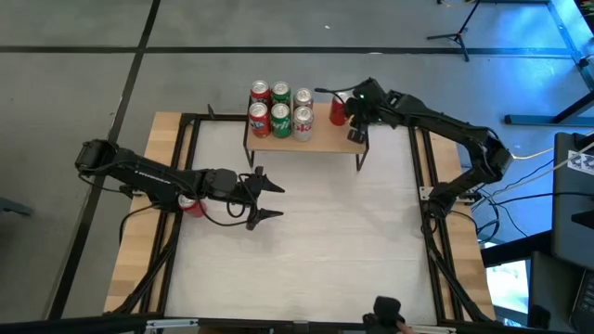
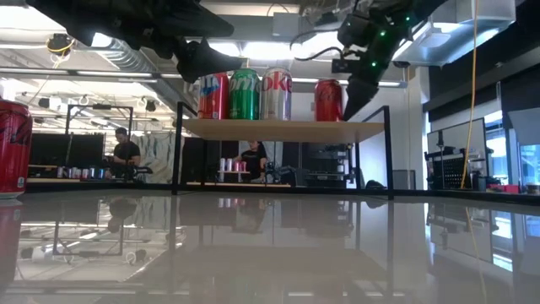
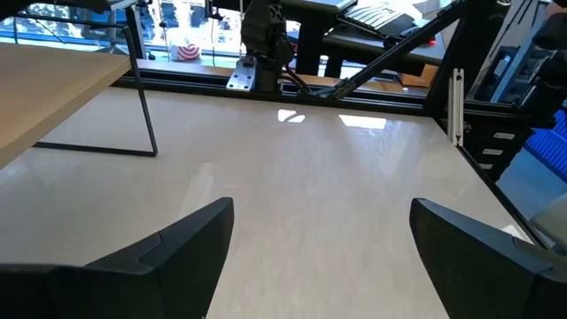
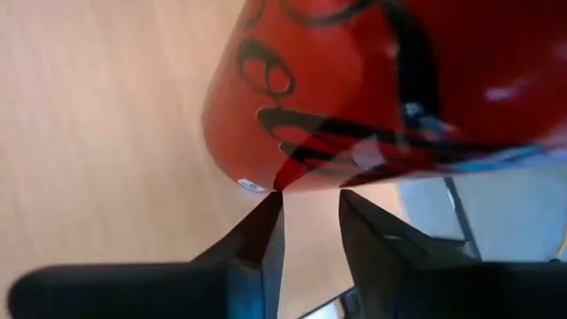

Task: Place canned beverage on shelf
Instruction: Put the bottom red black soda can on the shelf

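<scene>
The shelf (image 1: 320, 141), a low light-wood board on thin black legs, stands at the table's far middle. A red can (image 1: 337, 109) stands upright on its right part, also seen in the low view (image 2: 328, 100). My right gripper (image 4: 310, 208) is just to the right of that can, with only a narrow gap between its fingers. My left gripper (image 1: 274, 199) is wide open and empty above the table's left middle. A second red can (image 1: 193, 206) stands on the table under my left arm. My right gripper's fingertips (image 4: 273, 208) stand right at the lower edge (image 4: 266, 182) of the red can on the shelf, coming from the table's right side. The can is far wider than the gap between them. I cannot tell whether they touch it.
Several more cans (image 1: 280, 109), red, green and silver, stand in two rows on the shelf's left part. Black frame rails (image 1: 422, 167) run along the table's sides. Bare tabletop (image 1: 316, 241) lies in front of the shelf. People sit in the room beyond (image 2: 126, 152).
</scene>
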You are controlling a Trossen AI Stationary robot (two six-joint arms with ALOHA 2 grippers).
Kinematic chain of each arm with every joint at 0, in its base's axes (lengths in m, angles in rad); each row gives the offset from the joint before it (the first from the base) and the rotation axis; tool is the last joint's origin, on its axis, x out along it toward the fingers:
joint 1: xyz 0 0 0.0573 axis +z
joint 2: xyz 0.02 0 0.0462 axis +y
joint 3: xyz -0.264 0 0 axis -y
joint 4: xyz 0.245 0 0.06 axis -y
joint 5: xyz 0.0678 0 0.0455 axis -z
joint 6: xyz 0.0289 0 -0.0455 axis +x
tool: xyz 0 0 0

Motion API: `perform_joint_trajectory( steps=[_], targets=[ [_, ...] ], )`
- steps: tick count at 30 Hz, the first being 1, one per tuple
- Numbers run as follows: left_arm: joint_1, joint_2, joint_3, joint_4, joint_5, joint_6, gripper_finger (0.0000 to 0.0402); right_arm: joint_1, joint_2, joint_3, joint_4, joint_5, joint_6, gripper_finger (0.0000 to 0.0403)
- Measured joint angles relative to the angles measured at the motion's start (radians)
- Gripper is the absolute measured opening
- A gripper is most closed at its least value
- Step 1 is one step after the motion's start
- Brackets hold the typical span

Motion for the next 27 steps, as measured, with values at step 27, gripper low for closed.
perform_joint_trajectory(
  steps=[27],
  targets=[
    [0.000,0.000,0.000,0.000,0.000,0.000,0.0332,0.000,0.014,0.000,0.269,0.038,-0.229,0.0101]
  ],
)
